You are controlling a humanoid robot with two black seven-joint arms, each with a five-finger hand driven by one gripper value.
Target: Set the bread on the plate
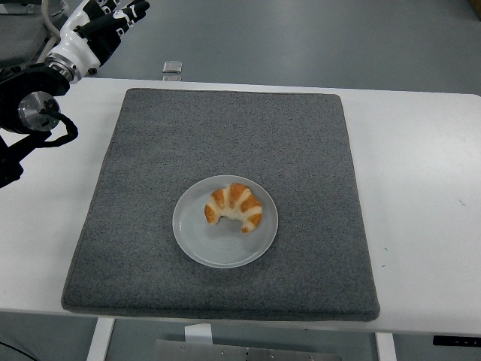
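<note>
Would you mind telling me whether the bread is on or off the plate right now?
On: the bread lies wholly inside the rim of the plate, on the grey mat.

The left arm (37, 113) is reaching in from nine o'clock, its left hand (105, 19) up near eleven o'clock, fingers relaxed, holding nothing.

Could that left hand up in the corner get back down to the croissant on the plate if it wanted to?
Probably yes: the left hand is raised well clear of the croissant, and nothing stands on the mat between them.
</note>
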